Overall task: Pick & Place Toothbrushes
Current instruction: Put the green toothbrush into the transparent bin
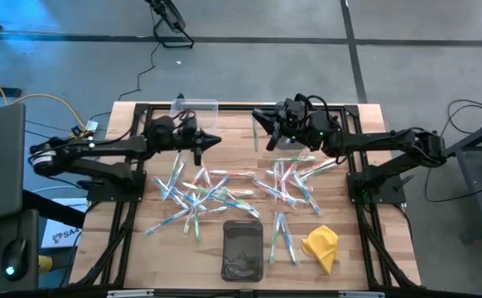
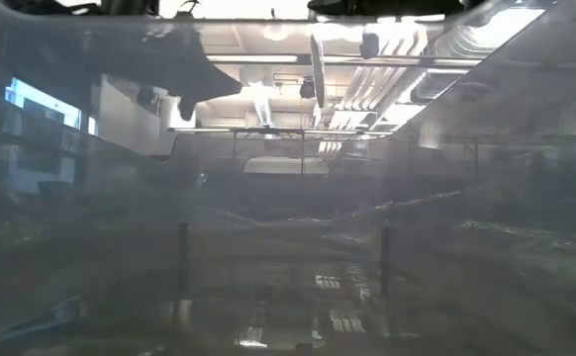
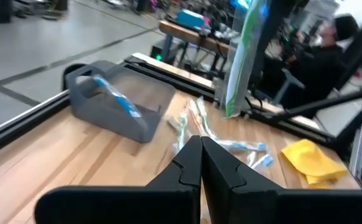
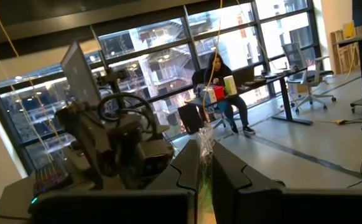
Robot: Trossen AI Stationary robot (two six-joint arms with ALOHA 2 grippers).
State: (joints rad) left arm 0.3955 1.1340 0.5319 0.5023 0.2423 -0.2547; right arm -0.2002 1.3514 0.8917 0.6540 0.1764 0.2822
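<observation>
Several white toothbrushes with green, blue or pink accents lie scattered on the wooden table, in a left heap (image 1: 198, 194), a right heap (image 1: 292, 178) and a few near the front (image 1: 282, 236). My right gripper (image 1: 259, 118) reaches in from the right over the far middle. It is shut on one green-accented toothbrush (image 3: 243, 56) in a clear wrapper. My left gripper (image 1: 216, 141) (image 3: 201, 146) hovers shut and empty above the left heap, pointing toward the table's right. A grey bin (image 3: 116, 102) by the black rail holds a blue-accented toothbrush (image 3: 117, 98). My right gripper pinches the wrapped toothbrush (image 4: 204, 149) between its two fingers, which come in about level from the table's right and lie across it. The toothbrush hangs upright below the fingers, and its lower end (image 3: 231, 112) is clear of the table. The left wrist view cuts off its upper end.
A clear bin (image 1: 195, 106) stands at the far edge and a dark bin (image 1: 243, 248) at the near middle. A crumpled yellow cloth (image 1: 320, 246) lies to the right of the dark bin. Black frame rails (image 1: 142, 108) run round the table. People sit at desks in the room beyond.
</observation>
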